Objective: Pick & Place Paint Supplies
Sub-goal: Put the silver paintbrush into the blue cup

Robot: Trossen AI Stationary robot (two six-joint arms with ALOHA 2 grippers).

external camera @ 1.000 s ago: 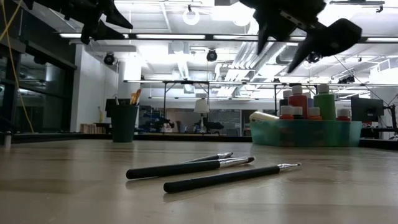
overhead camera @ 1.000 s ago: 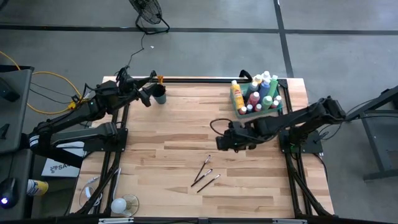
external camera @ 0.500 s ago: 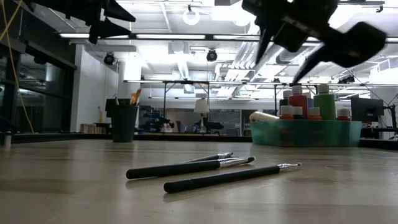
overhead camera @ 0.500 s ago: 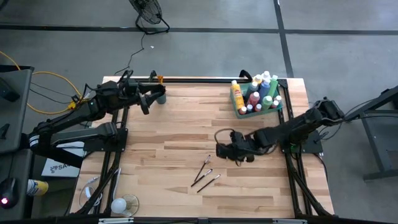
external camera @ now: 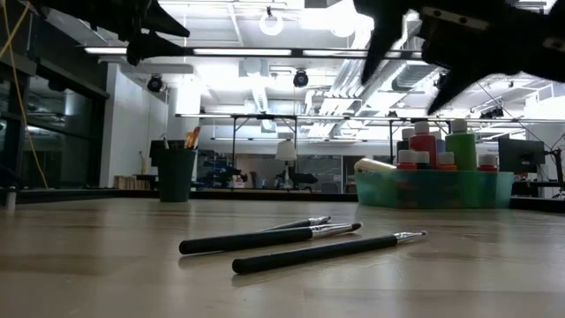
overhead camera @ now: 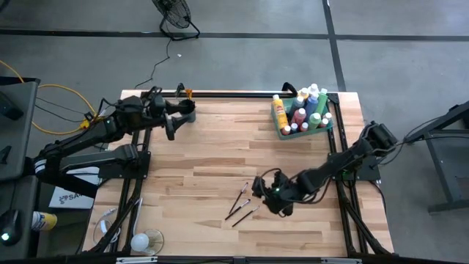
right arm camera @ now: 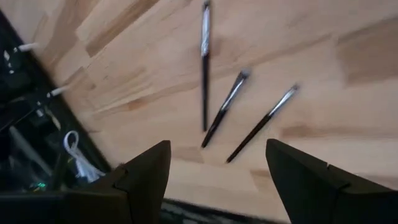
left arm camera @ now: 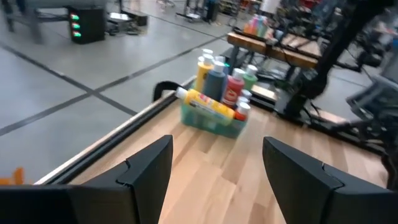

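hovering with its fingers wide apart, the right gripper [overhead camera: 262,195] is just beside three paintbrushes [overhead camera: 243,203] lying on the table [overhead camera: 198,176]; the left gripper [overhead camera: 173,117], also wide, waits near the dark cup [overhead camera: 187,108].

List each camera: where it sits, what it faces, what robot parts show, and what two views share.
High: overhead, straight down; both arms, right gripper beside the paintbrushes.
Low: tabletop height, facing the room; paintbrushes in front, arms above.
Left wrist: past open fingers toward the green tray of paint bottles.
Right wrist: past open fingers down onto three paintbrushes.
Shared: high and right wrist both show the brushes.
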